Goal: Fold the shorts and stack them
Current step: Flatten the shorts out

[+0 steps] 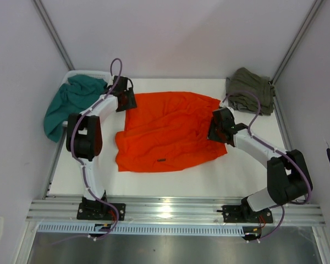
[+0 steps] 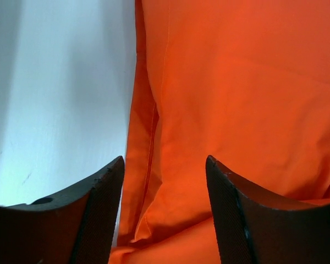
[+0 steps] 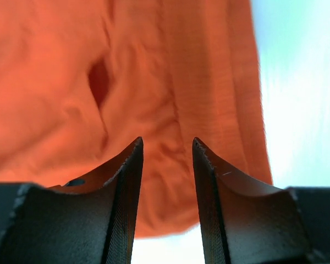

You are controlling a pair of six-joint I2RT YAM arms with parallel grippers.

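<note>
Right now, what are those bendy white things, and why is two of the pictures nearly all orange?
They are two robot arms fixed to the table's near edge. One picture looks down from above. The other two come from small cameras on the arms' wrists, very close to the cloth. The orange shorts lie spread out in the middle. The left gripper and right gripper each have fingers apart over an edge of them, holding nothing yet. A teal garment sits far left, an olive one far right.

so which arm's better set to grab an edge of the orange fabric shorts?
Left: the right gripper is still moving over the orange fabric shorts; the left gripper is closing at the hem.
</note>
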